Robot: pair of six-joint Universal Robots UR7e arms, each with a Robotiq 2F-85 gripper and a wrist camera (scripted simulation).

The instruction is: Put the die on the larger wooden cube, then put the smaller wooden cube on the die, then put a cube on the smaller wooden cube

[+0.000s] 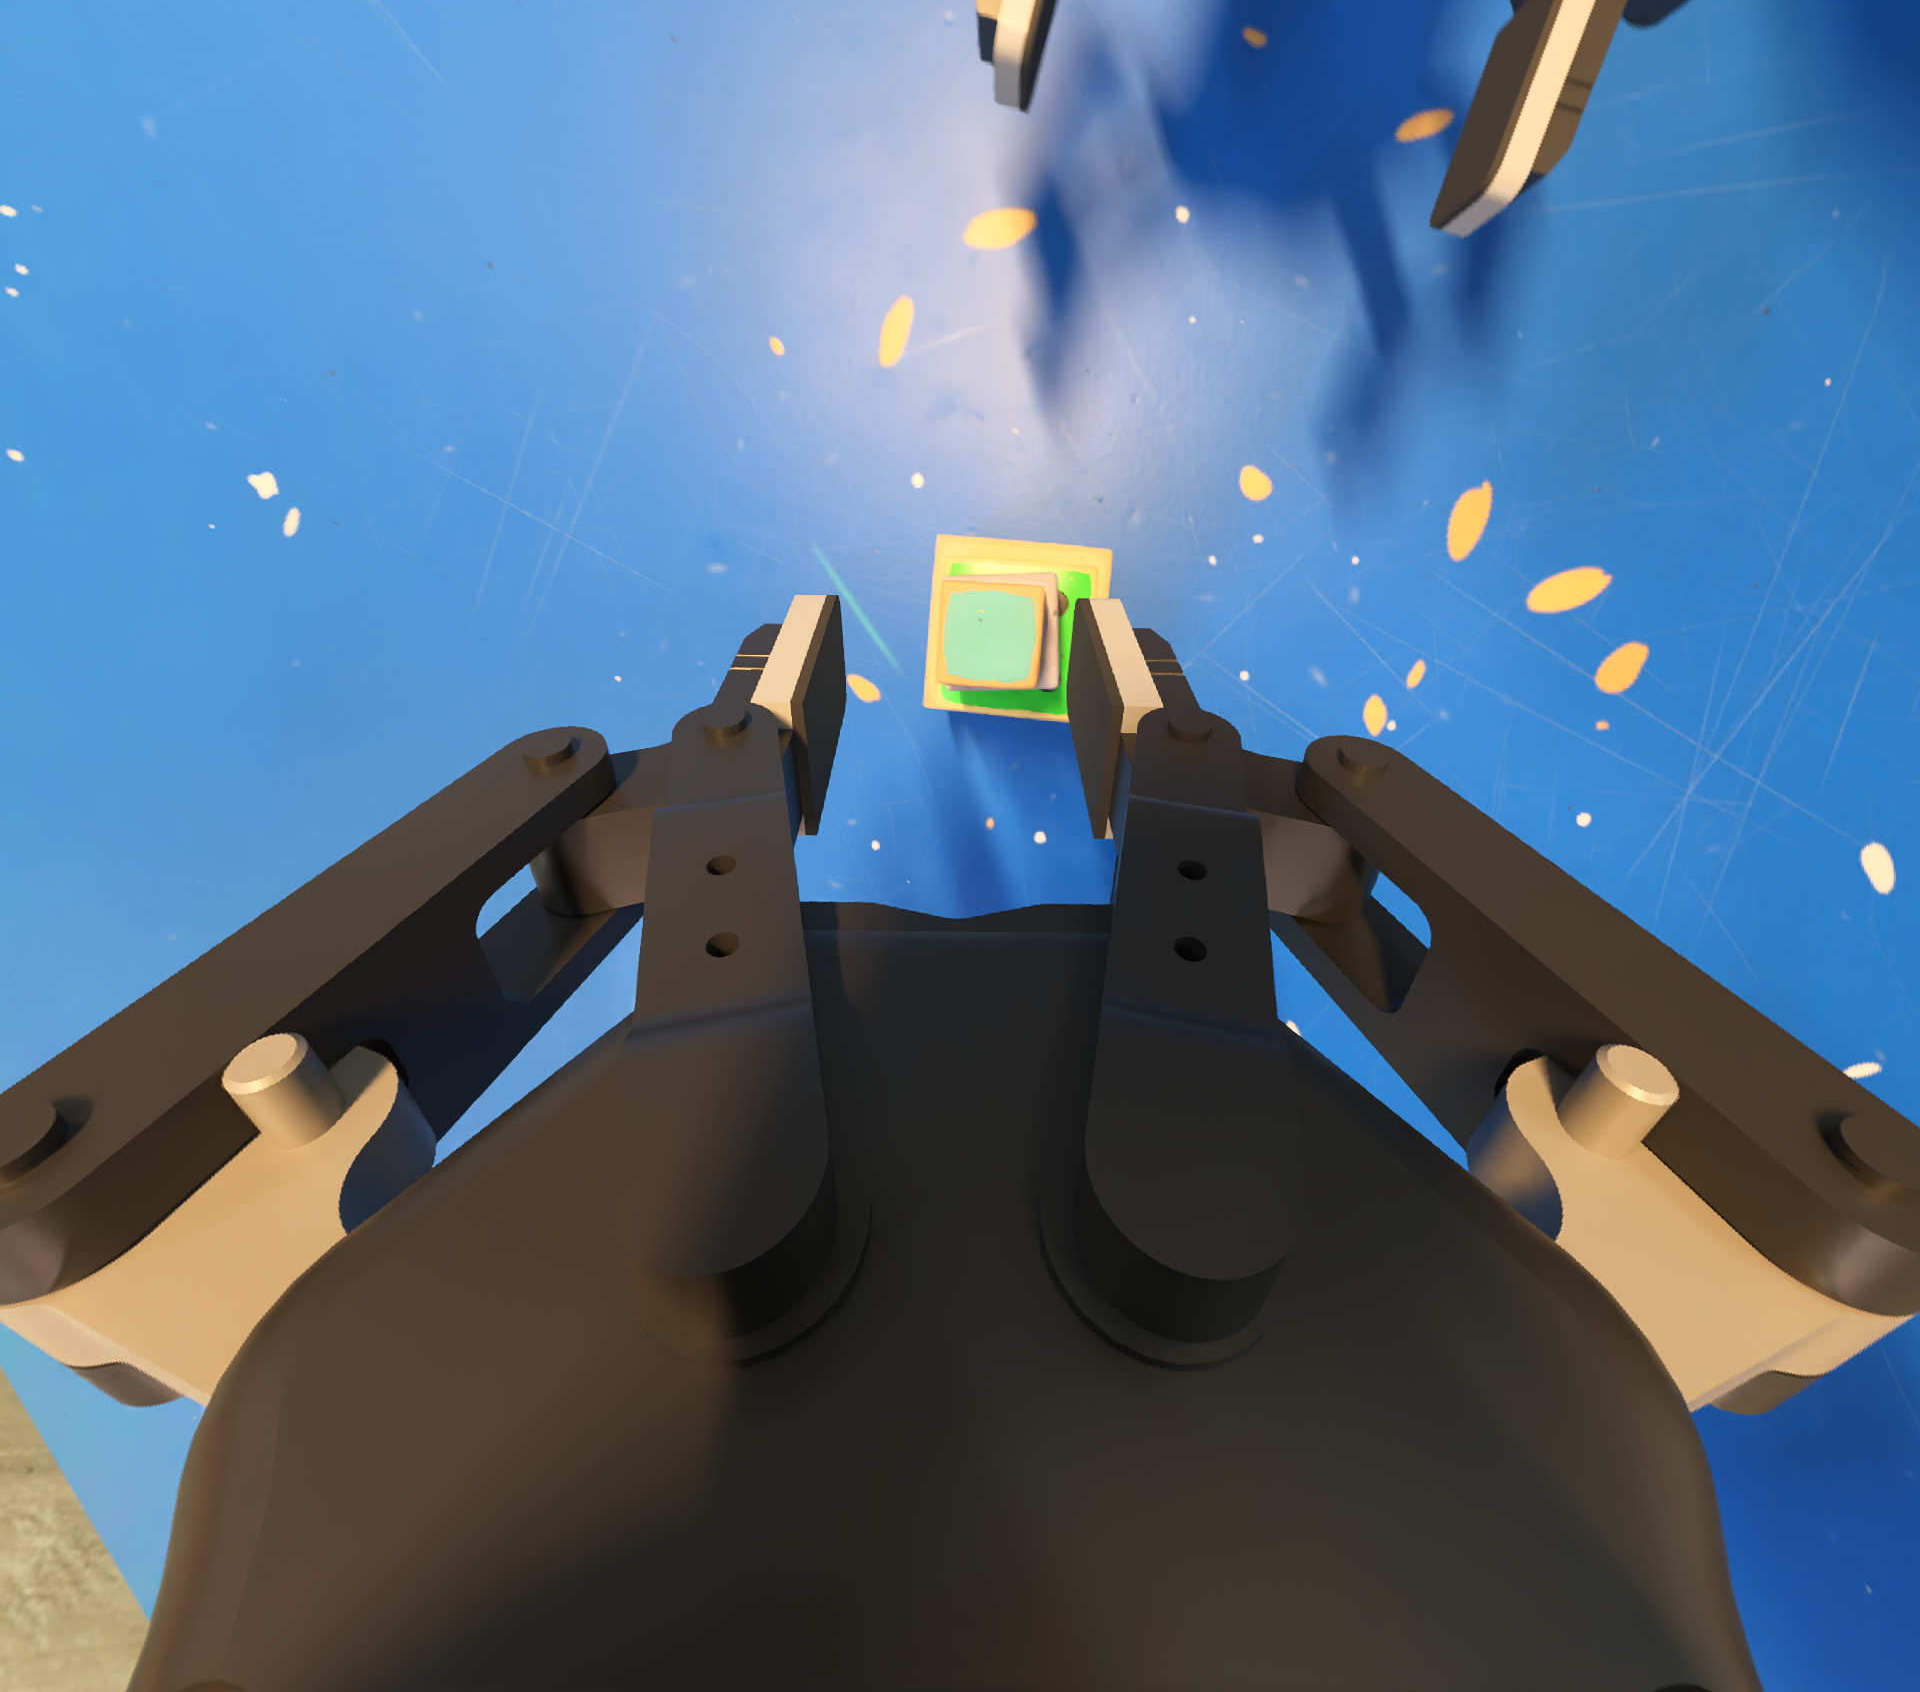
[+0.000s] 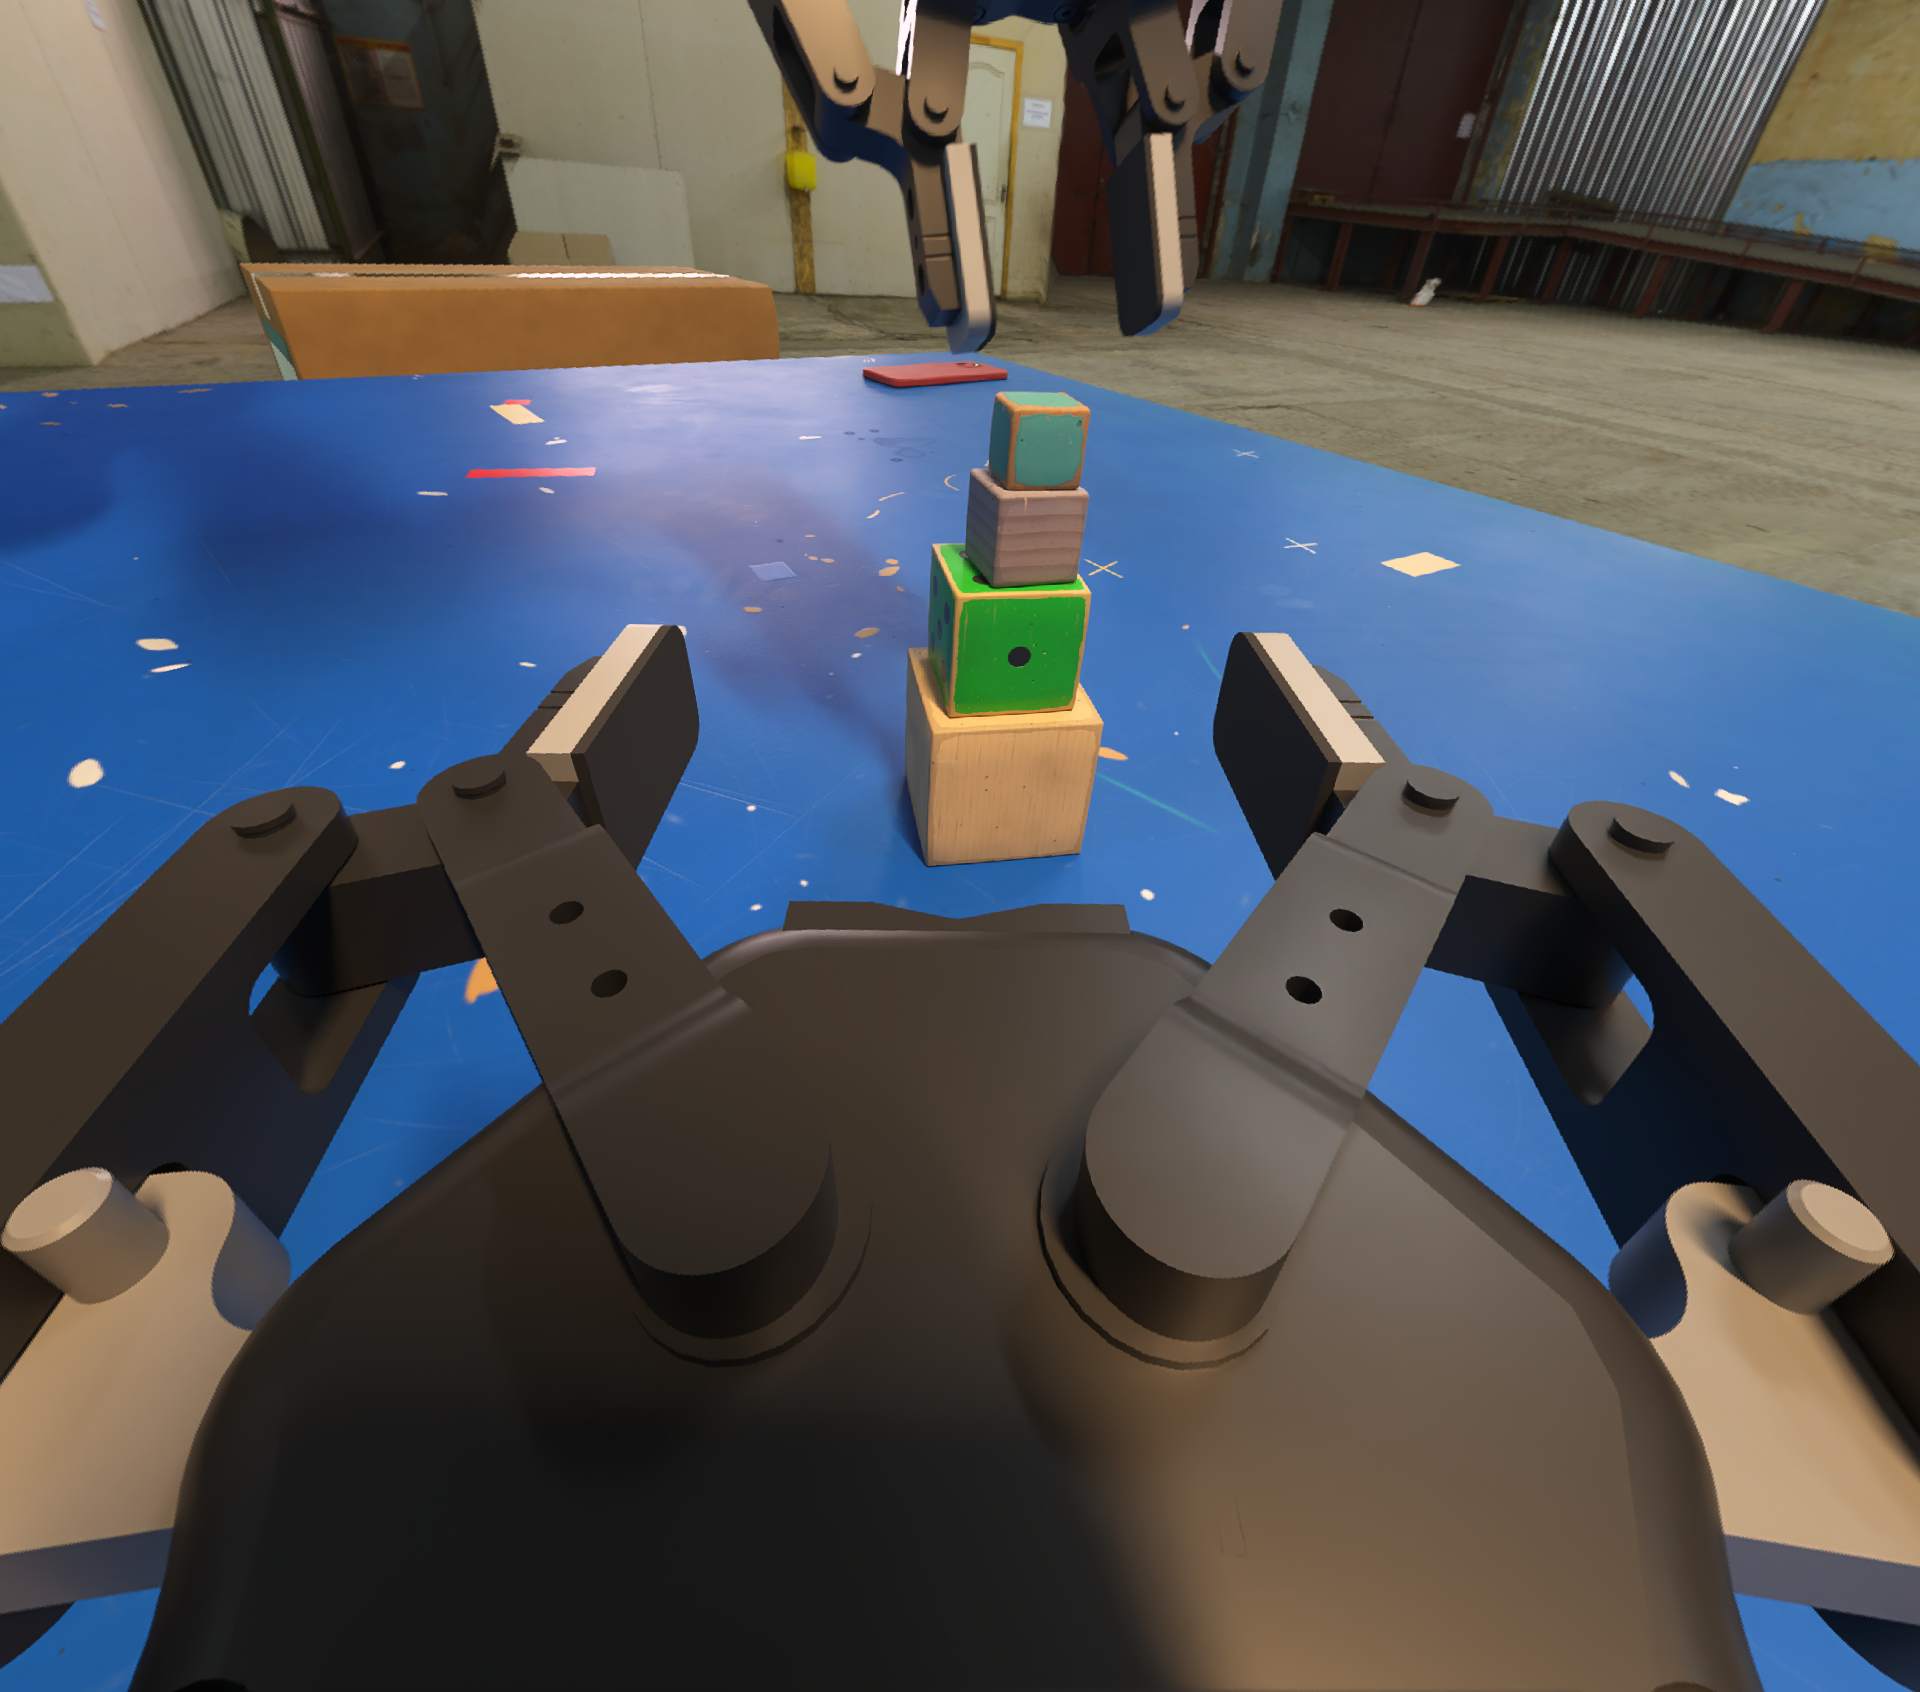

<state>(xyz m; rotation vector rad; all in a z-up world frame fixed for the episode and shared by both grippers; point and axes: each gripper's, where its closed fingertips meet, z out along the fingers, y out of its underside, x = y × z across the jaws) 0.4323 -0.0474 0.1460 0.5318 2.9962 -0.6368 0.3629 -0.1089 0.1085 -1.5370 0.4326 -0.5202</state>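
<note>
1. The left gripper (image 1: pixel 958 686) hangs above the stack at the centre of the left wrist view, its jaws parted and clamped on nothing; in the right wrist view the same left gripper (image 2: pixel 1055 292) appears at upper centre, clear of the topmost block.
2. The right gripper (image 2: pixel 951 707) sits low over the surface (image 2: pixel 312 603) in the lower half of its own view, jaws spread wide and holding nothing, with the stack just beyond and between the fingertips; in the left wrist view the right gripper (image 1: pixel 1236 156) shows at upper right.
3. At centre frame the larger wooden cube (image 2: pixel 1000 785), pale and plain, rests on the blue surface (image 1: pixel 416 292) as the base of the stack.
4. The green die (image 2: pixel 1013 650) sits on that base, a single black pip on the face toward the right wrist camera.
5. The smaller wooden cube (image 2: pixel 1027 530), greyish, sits on the die, set toward its right edge in the right wrist view.
6. A teal cube (image 2: pixel 1039 442) with worn tan edges tops the stack; from above, the teal cube (image 1: pixel 990 634) covers most of the blocks under it, the base showing as a yellow border.
7. At upper left of the right wrist view a brown cardboard box (image 2: pixel 520 323) stands at the far edge of the surface; its contents cannot be seen.
8. A flat red object (image 2: pixel 933 374) lies near the far edge, behind the stack.
</note>
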